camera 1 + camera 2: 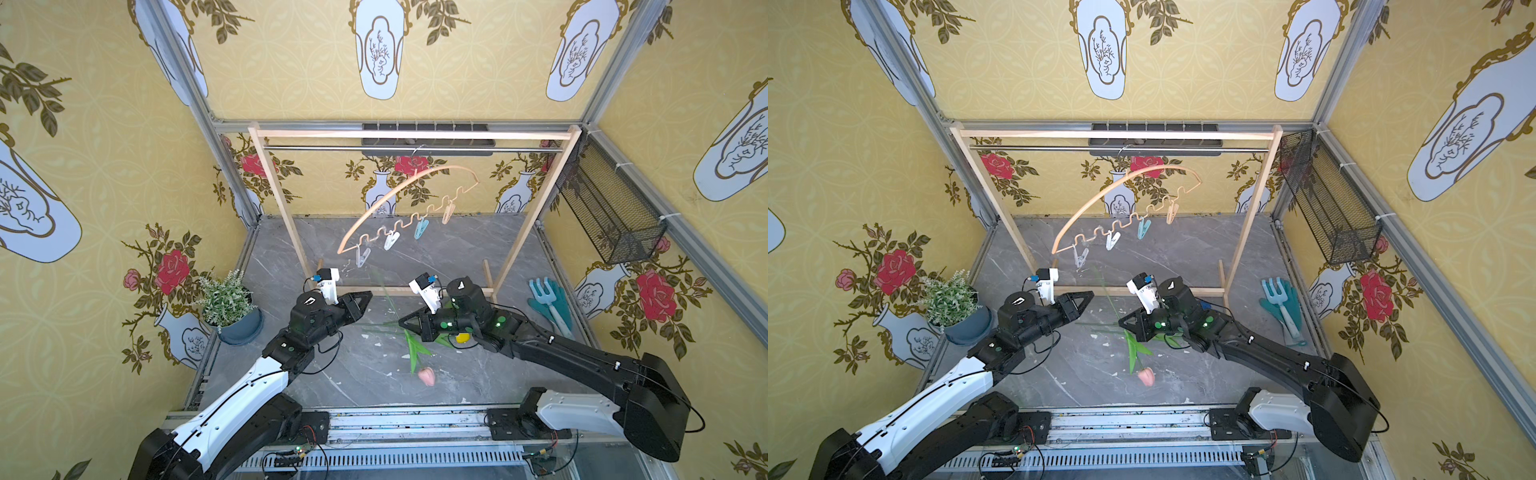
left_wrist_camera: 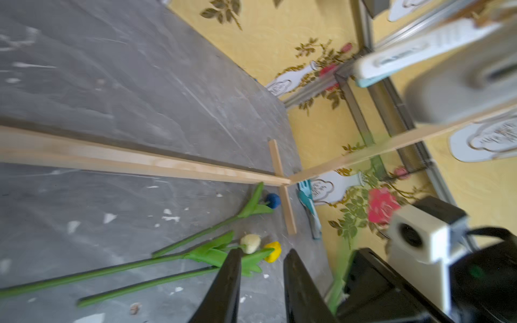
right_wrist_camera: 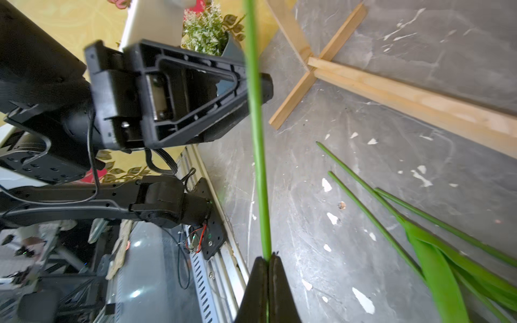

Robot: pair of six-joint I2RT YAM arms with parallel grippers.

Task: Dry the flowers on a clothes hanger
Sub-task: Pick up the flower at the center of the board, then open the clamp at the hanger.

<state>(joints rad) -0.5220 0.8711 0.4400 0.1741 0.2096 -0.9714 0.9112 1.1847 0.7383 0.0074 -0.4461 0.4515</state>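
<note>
My right gripper (image 3: 267, 256) is shut on the green stem of the pink tulip (image 1: 427, 376). The tulip's head points toward the table's front edge, and its bare stem end rises blurred between the two arms. My left gripper (image 2: 263, 251) is open with nothing between its jaws, and its tip (image 1: 368, 296) is close beside that stem. The blue tulip (image 2: 272, 200), cream tulip (image 2: 250, 243) and yellow tulip (image 2: 272, 251) lie on the grey floor below my right arm. The clothes hanger (image 1: 399, 191) hangs tilted from the rail, with several pastel pegs (image 1: 391, 240) hanging empty.
The wooden rack (image 1: 282, 199) stands across the back, and its base bar (image 2: 140, 163) lies on the floor beside the tulips. A potted plant (image 1: 226, 299) is at the left. A blue garden fork and glove (image 1: 550, 305) lie at the right. A wire basket (image 1: 611, 216) hangs on the right wall.
</note>
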